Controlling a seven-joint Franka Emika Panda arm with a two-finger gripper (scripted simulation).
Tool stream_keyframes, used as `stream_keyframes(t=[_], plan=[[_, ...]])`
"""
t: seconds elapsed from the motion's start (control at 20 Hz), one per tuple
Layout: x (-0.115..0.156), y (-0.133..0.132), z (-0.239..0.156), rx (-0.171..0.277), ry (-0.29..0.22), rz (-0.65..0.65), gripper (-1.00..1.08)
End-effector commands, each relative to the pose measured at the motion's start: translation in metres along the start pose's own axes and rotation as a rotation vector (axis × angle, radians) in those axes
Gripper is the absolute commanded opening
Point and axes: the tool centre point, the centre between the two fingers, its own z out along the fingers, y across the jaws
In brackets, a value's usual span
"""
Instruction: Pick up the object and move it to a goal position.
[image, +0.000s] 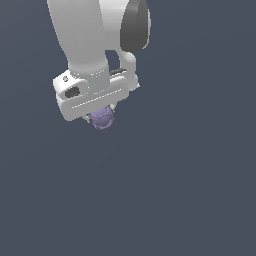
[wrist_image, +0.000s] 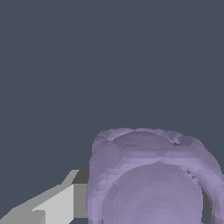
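Hanging below the white arm, the claw is seen clenched on the ball, which is held between its fingers under the broad white hand body. In the exterior view only the lower part of the ball protrudes beneath the hand, towards that view's left and in the upper half of the picture; the fingers themselves are largely hidden there. The ball is muted purple, roundish and lumpy (faint segment lines cross its surface) and is narrower than the hand above it. In the wrist view the ball fills much of the frame, and one light grey finger is seen pressed against its side; the opposite finger shows only as a dark sliver at the ball's other edge. A uniform dark blue-grey background surrounds arm and ball in both views, and contact with any surface cannot be told.
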Motion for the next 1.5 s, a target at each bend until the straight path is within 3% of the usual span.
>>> stream_keyframes(t=[0.0, 0.7, 1.45], plan=[[0.002, 0.006, -0.025, 0.001, -0.001, 0.000, -1.00], [0.012, 0.032, -0.126, 0.000, -0.001, 0.000, -1.00], [0.020, 0.049, -0.183, 0.000, -0.001, 0.000, -1.00]])
